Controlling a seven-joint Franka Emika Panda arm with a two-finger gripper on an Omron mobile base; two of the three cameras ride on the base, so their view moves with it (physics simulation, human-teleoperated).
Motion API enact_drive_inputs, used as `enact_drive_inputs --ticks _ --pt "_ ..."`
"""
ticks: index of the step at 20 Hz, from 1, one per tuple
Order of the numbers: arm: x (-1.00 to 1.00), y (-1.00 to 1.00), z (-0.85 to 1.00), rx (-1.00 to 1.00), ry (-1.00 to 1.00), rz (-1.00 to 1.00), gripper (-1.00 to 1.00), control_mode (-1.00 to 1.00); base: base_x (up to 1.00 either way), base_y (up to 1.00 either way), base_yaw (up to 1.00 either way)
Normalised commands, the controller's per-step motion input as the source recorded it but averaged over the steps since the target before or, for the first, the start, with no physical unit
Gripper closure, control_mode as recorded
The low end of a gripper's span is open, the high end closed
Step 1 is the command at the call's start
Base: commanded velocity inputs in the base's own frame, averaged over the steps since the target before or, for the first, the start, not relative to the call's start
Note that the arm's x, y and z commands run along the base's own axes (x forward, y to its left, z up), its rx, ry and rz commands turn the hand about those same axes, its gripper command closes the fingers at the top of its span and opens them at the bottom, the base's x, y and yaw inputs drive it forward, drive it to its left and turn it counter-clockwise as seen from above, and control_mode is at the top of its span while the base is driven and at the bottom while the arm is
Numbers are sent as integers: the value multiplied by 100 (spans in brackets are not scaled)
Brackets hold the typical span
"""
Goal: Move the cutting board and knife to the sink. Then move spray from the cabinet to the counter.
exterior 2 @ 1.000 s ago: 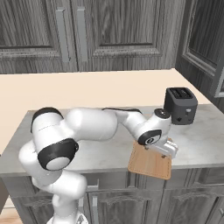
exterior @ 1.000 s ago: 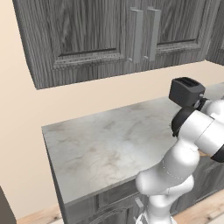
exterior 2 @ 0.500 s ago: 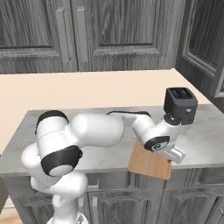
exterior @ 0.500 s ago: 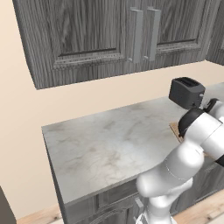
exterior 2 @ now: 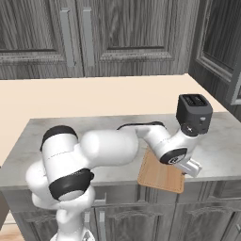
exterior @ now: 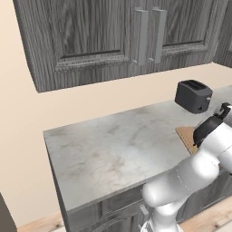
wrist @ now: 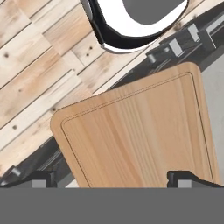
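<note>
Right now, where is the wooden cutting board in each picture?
Left base view: cutting board at right, half hidden behind the arm.
Right base view: it lies at the counter's front edge, overhanging it.
Hand view: it lies centre, partly over the floor.
Shared landmark: the black toaster.

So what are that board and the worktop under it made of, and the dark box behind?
The cutting board looks like pale, smooth wood: straight grain lines and a routed groove near its edge. The counter looks like polished marbled stone, grey-white with faint veins. The toaster is dark and matte, maybe painted metal or plastic; I cannot tell which.
</note>
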Motion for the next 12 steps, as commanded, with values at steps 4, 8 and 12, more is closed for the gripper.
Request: enact_drive_inputs --ticks 4,8,12 --pt "0 -10 -1 4 0 0 -100 -100 0 0 0" --pt "-6 -6 -1 6 0 0 -100 -100 0 0 0" --pt "-11 -2 -6 2 0 0 -100 -100 0 0 0"
